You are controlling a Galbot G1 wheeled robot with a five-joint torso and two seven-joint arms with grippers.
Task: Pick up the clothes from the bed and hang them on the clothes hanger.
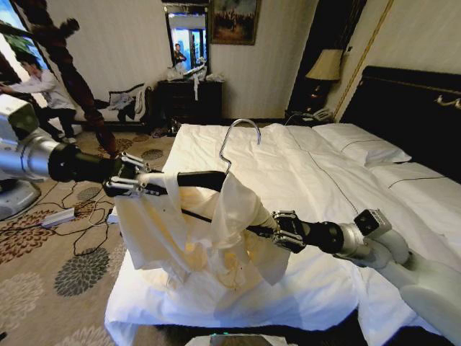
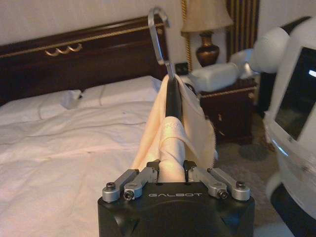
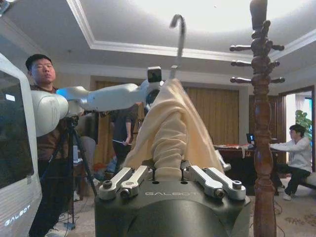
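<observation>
1. head view: the left gripper [image 1: 137, 180] is seen closed on one cloth-covered end of the small clothes hanger with dark slim arms and a thin silver wire hook [image 1: 232, 140]; in the left wrist view its fingers [image 2: 148, 173] are pressed together on the cream fabric.
2. the right gripper [image 1: 277, 229] is closed on the opposite covered end, and in the right wrist view [image 3: 168, 174] bunched cloth is clamped between the fingers.
3. the cream, pale-yellow long-sleeved garment of soft thin fabric [image 1: 216, 231] is draped over the hanger and held between the two grippers, with sleeves and hem hanging down.
4. the garment is held above the near corner of the large bed with a wrinkled white duvet [image 1: 302, 173]; its lowest folds hang close to the cover, and contact cannot be told.
5. the hook stands upright above the cloth.
6. a tall dark turned-wood stand [image 3: 261, 98] is seen off to one side of the held garment in the right wrist view.
</observation>
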